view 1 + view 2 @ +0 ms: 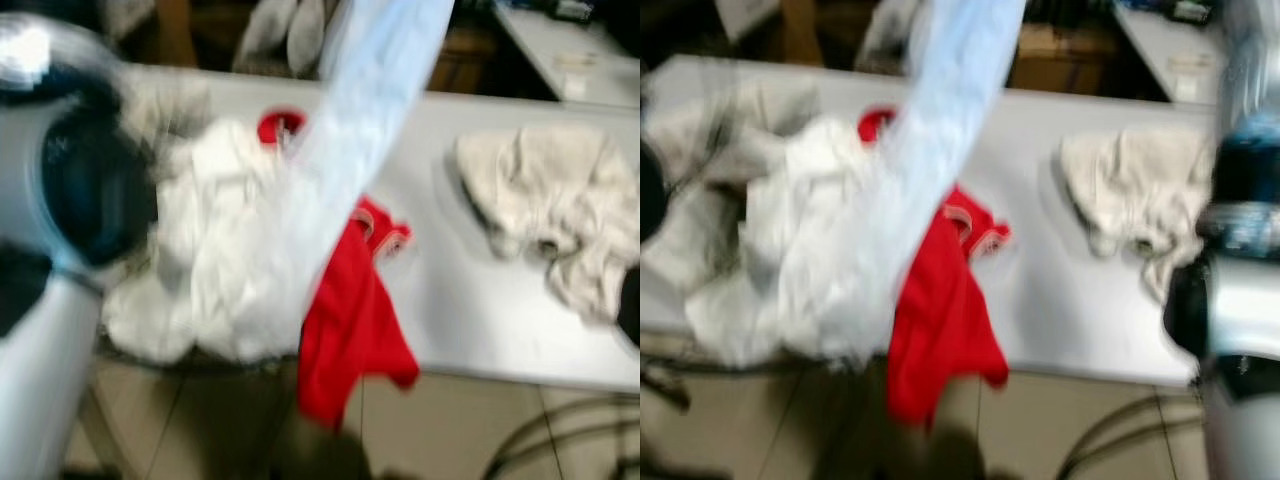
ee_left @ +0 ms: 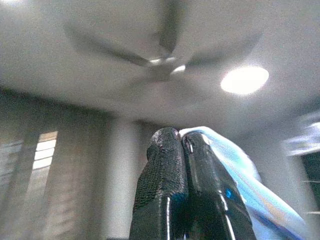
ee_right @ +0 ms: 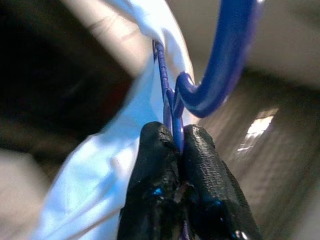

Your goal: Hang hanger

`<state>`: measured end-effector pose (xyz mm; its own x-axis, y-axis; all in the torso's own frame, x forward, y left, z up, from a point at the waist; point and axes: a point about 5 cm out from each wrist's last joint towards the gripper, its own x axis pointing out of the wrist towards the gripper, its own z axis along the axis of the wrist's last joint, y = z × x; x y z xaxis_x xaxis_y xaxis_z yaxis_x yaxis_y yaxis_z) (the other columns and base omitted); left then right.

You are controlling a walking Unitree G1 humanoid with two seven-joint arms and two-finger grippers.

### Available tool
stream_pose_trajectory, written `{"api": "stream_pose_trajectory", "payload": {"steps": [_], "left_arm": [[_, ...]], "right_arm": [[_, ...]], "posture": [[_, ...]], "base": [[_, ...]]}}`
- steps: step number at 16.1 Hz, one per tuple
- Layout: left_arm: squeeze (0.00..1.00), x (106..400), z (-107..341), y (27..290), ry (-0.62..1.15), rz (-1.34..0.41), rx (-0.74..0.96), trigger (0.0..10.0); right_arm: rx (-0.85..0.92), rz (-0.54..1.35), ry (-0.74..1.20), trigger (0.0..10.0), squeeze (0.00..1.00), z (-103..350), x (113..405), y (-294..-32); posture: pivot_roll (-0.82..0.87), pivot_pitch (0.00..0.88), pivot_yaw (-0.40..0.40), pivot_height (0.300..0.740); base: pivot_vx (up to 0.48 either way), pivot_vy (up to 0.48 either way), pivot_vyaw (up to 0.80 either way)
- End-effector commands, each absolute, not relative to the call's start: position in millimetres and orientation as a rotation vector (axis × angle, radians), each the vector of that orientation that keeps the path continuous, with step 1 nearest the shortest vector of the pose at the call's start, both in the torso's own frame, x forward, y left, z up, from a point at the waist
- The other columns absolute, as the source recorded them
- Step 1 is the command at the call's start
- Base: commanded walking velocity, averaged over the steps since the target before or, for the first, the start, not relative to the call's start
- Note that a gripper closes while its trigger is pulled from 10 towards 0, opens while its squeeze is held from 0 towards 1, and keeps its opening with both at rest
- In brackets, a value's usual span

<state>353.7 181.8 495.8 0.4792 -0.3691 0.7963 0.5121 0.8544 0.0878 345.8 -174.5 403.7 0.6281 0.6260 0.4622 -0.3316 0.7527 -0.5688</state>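
Head views, both blurred: your pale blue garment (image 1: 370,110) hangs as a long strip from above the frame down over the grey table (image 1: 480,300). Under it lie a heap of white cloth (image 1: 215,240) and a red garment (image 1: 350,320) draped over the table's near edge. A crumpled cream cloth (image 1: 550,210) sits well apart, toward the right end. Your silver left arm (image 1: 60,200) fills the left side, your silver right arm (image 1: 1240,300) the right edge.

Left wrist view: your left gripper (image 2: 180,142) points up at the ceiling fan (image 2: 162,62), fingers pressed together, the pale blue fabric touching their tips on one side.

Right wrist view: your right gripper (image 3: 175,137) is clamped on the thin stem of the blue plastic hanger (image 3: 220,60); its hook curves up just beyond the fingertips, and the pale blue garment hangs right beside them.
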Motion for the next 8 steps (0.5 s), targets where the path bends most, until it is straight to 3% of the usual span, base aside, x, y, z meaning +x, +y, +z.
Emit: {"api": "stream_pose_trajectory", "payload": {"steps": [1, 2, 4, 6, 7, 8], "left_arm": [[0.0, 371, 464, 178, -0.804, -0.486, -0.097, 10.0], [0.0, 373, 458, 179, -0.787, -0.473, -0.084, 10.0], [0.0, 396, 368, 191, -0.491, -0.401, 0.111, 10.0], [0.0, 398, 307, 192, -0.262, -0.448, 0.23, 10.0], [0.0, 391, 249, 191, -0.029, -0.53, 0.387, 10.0], [1.0, 385, 221, 199, 0.118, -0.548, 0.489, 10.0]], "right_arm": [[-0.496, 0.697, -0.555, 10.0, 0.0, 364, 350, -167], [-0.498, 0.709, -0.542, 10.0, 0.0, 358, 350, -166], [-0.512, 0.905, -0.341, 10.0, 0.0, 290, 333, -161], [-0.511, 1.002, -0.234, 10.0, 0.0, 265, 315, -163], [-0.506, 1.07, -0.164, 10.0, 0.0, 254, 299, -168], [-0.502, 1.121, -0.112, 10.0, 0.0, 251, 287, -173]], "posture": [[0.03, 0.0, -0.018, 0.74], [0.03, 0.0, -0.018, 0.74], [0.02, 0.0, -0.008, 0.74], [0.02, 0.0, -0.001, 0.74], [0.02, 0.0, 0.001, 0.74], [0.02, 0.0, 0.006, 0.74]], "base": [[0.0, 0.0, 0.0], [0.0, 0.0, 0.0], [0.0, 0.0, 0.0], [0.0, 0.0, 0.0], [0.0, 0.0, 0.0], [0.0, 0.0, 0.0]]}}
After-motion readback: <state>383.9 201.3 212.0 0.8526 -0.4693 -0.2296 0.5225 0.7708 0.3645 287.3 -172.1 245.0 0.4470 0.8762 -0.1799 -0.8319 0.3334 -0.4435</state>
